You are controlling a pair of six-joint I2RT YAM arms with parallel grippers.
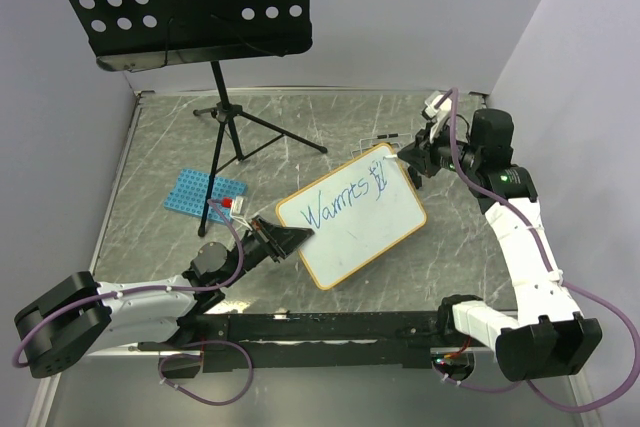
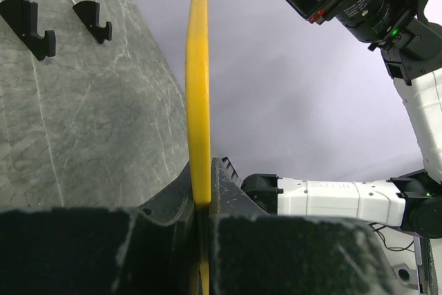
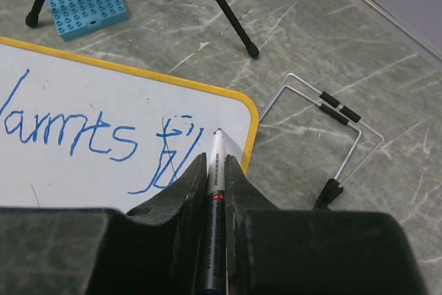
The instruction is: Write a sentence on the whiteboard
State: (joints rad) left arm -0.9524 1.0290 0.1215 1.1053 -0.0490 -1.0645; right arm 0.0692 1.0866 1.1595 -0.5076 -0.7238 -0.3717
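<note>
Grey marbled table with a whiteboard between two claws.
Left claw is pinching the whiteboard's edge; right claw is pinching a marker, its tip pointing at the board just ahead, beside the blue sentence.

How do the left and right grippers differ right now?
The left gripper clamps the whiteboard by its near-left edge; the right gripper pinches a marker, tip at the board's far corner beside the blue writing. Both are shut on something.
</note>
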